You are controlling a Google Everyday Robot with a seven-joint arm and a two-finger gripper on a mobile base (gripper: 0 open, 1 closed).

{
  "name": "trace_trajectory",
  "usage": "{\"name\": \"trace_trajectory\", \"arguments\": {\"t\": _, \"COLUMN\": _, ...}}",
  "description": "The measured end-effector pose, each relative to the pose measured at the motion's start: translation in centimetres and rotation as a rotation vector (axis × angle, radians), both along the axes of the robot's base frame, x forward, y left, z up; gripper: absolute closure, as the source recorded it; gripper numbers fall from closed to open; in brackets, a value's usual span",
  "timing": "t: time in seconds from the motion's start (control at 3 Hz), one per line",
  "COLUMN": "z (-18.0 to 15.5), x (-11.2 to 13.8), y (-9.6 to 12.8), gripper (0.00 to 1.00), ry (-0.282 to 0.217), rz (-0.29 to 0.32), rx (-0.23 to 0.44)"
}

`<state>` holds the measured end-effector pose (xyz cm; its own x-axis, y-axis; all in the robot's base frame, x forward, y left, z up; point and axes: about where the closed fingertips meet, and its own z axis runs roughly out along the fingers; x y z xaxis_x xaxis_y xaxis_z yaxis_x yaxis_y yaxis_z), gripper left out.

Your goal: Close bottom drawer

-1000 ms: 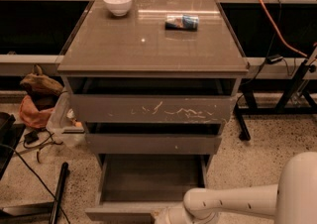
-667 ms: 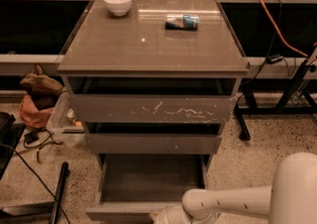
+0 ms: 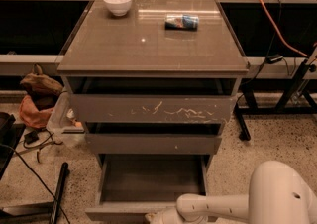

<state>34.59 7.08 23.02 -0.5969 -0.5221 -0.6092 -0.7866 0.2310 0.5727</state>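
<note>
Bottom drawer (image 3: 151, 178) open — gripper (image 3: 154, 217) at its front.

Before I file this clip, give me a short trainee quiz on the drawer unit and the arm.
1. True or false: the bottom drawer is fully shut.
2. Where is the gripper? A) raised high, near the upper edge of the view; B) low, at the bottom drawer's front panel; C) out of view.
3. Which drawer front bears the white scratches?
Key: 1 false: it stands pulled out, its tray showing. 2 B. 3 the top drawer.
</note>
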Motion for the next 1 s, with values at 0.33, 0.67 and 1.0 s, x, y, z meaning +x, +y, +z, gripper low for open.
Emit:
{"name": "trace_trajectory", "arguments": {"t": 0.33, "z": -3.2, "x": 1.3, "y": 1.1, "gripper": 0.0, "ry": -0.038, "rz": 0.012, "rx": -0.018}}
{"name": "trace_trajectory", "arguments": {"t": 0.67, "z": -4.3, "x": 2.4, "y": 1.7, "gripper": 0.0, "ry": -0.111, "rz": 0.007, "rx": -0.07}}
{"name": "trace_trajectory", "arguments": {"t": 1.0, "z": -4.2, "x": 4.6, "y": 0.6, "gripper": 0.0, "ry": -0.204, "rz": -0.057, "rx": -0.125}}
